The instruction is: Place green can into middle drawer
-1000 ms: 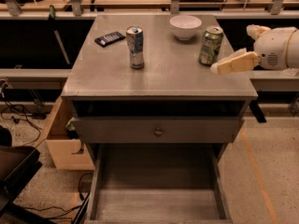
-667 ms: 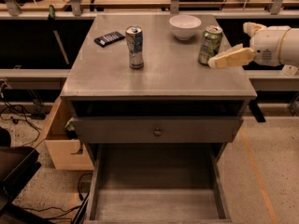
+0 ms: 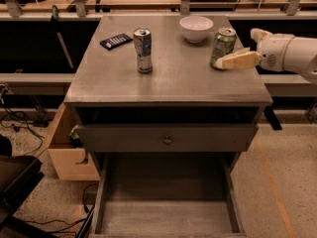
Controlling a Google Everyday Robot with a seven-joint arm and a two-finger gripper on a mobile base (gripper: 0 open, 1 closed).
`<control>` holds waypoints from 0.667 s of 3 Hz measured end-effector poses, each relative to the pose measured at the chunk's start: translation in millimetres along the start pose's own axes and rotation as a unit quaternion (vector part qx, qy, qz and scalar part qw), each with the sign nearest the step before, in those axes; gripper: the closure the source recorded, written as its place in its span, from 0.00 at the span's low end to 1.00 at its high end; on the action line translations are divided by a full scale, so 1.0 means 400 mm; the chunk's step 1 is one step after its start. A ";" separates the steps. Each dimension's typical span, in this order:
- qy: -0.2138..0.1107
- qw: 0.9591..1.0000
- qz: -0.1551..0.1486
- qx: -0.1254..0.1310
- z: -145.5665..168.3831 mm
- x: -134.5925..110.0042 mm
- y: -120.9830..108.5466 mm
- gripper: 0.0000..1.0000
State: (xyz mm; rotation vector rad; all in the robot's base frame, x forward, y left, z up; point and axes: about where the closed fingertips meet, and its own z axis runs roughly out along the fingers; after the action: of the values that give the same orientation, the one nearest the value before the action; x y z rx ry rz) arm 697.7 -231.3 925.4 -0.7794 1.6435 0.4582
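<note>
Grip comes first: green can (image 3: 223,46) stands near the cabinet top's (image 3: 188,86) back right corner. The gripper (image 3: 237,60) is just beside it at the right edge, open. Centre on the can and keep it upright for the middle drawer (image 3: 168,217).

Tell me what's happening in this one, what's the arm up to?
A one-armed robot reaches in from the right, its pincer right at the green can, which stands upright on the cabinet top near a white bowl. The can is not lifted yet. Below, the middle drawer is pulled open, its floor bare. A taller silver-blue can and a flat black item sit further left, away from the arm.
</note>
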 end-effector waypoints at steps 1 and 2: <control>-0.020 1.000 0.018 -0.016 0.054 0.031 -0.018 0.00; -0.040 0.998 0.032 -0.034 0.110 0.048 -0.032 0.00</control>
State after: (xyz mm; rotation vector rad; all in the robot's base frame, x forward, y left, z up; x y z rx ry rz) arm 736.4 -215.1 898.4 -0.7513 1.5882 0.5867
